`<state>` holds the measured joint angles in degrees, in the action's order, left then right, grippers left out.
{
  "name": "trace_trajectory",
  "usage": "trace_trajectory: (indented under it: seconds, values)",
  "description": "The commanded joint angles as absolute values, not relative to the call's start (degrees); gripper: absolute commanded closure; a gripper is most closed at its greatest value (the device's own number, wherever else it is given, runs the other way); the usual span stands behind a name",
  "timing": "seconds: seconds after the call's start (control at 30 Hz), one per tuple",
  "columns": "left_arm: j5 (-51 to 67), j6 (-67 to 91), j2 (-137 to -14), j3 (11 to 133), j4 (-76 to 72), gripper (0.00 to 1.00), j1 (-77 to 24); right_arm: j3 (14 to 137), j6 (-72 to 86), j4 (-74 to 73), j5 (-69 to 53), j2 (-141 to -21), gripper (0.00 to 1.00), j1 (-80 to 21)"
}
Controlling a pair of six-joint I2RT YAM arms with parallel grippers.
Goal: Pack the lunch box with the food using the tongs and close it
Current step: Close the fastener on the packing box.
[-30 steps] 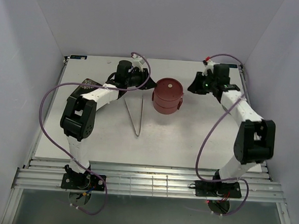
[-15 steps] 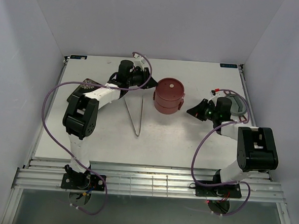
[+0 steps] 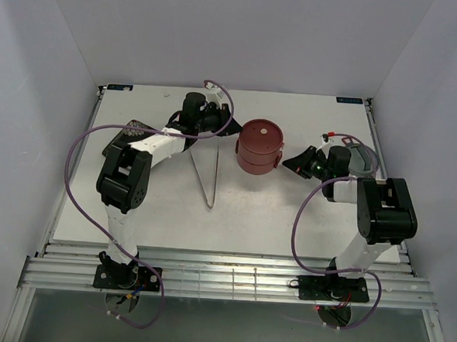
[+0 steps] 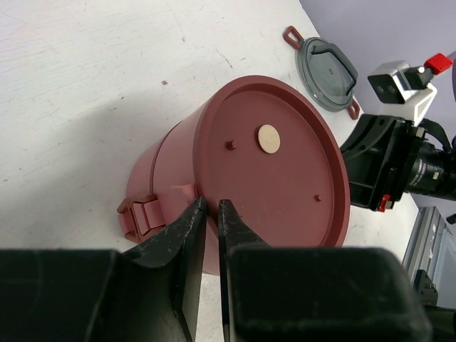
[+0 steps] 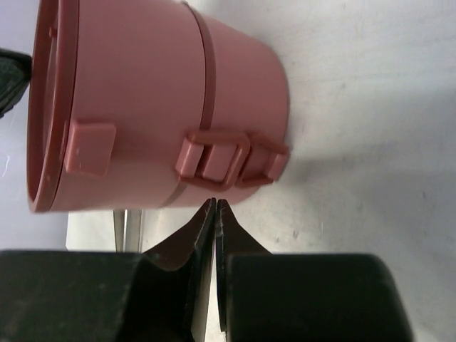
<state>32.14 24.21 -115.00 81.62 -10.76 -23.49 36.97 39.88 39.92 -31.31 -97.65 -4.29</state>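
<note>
The dusty-red lunch box (image 3: 259,146) stands stacked and lidded mid-table. In the left wrist view its flat lid (image 4: 274,160) faces me. My left gripper (image 3: 228,129) is at its left side, fingertips (image 4: 194,214) at the lid's rim, jaws a narrow slit apart; whether they pinch the rim is unclear. My right gripper (image 3: 290,161) is shut, and its tips (image 5: 215,203) sit right at the side clasp (image 5: 228,160) on the box's right. The silver tongs (image 3: 206,176) lie on the table left of the box. No food is in view.
A grey lid (image 3: 361,159) with red tabs lies at the right behind my right wrist, also seen as a grey lid (image 4: 326,64) in the left wrist view. A dark patterned plate (image 3: 133,127) peeks out under my left arm. White walls enclose the table.
My right arm swung from the back right down to the box's right side and its jaws shut. My left gripper's jaws narrowed while staying at the box's left side.
</note>
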Motion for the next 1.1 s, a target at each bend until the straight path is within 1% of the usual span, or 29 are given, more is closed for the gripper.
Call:
trace_trajectory:
  seconds: [0.0, 0.13, 0.2, 0.33, 0.5, 0.67, 0.8, 0.97, 1.07]
  values:
    - [32.52, 23.91, -114.70, 80.68, -8.35, 0.77, -25.05, 41.04, 40.78, 44.91, -32.17, -100.44, 0.92, -5.36]
    - [32.52, 24.26, -115.22, 81.03, -8.35, 0.80, -25.75, 45.69, 41.31, 46.41, -32.69, -104.15, 0.92, -8.08]
    - [32.26, 24.35, -115.49, 81.21, -8.35, 0.80, -26.45, 46.05, 41.40, 46.40, -32.26, -105.29, 0.92, -8.79]
    - [31.82, 24.35, -115.84, 81.30, -8.35, 0.81, -27.07, 44.39, 41.22, 47.64, -32.70, -105.38, 0.92, -7.91]
    - [31.03, 23.91, -115.84, 81.56, -7.91, 0.82, -27.07, 39.73, 40.87, 47.55, -31.99, -103.80, 0.92, -4.14]
    - [30.32, 23.64, -115.84, 81.91, -7.56, 0.82, -27.07, 38.85, 40.60, 47.64, -32.17, -103.89, 0.92, -2.29]
    - [30.15, 23.55, -116.19, 82.44, -7.12, 0.85, -27.07, 38.41, 40.69, 47.55, -31.99, -103.54, 0.92, -2.29]
    - [29.97, 23.47, -116.54, 82.70, -7.12, 0.86, -27.07, 41.12, 39.99, 45.27, -31.12, -103.97, 0.92, -2.72]
    - [30.93, 23.73, -116.80, 82.97, -7.47, 0.87, -27.07, 46.03, 39.99, 44.39, -31.38, -105.99, 0.92, -5.17]
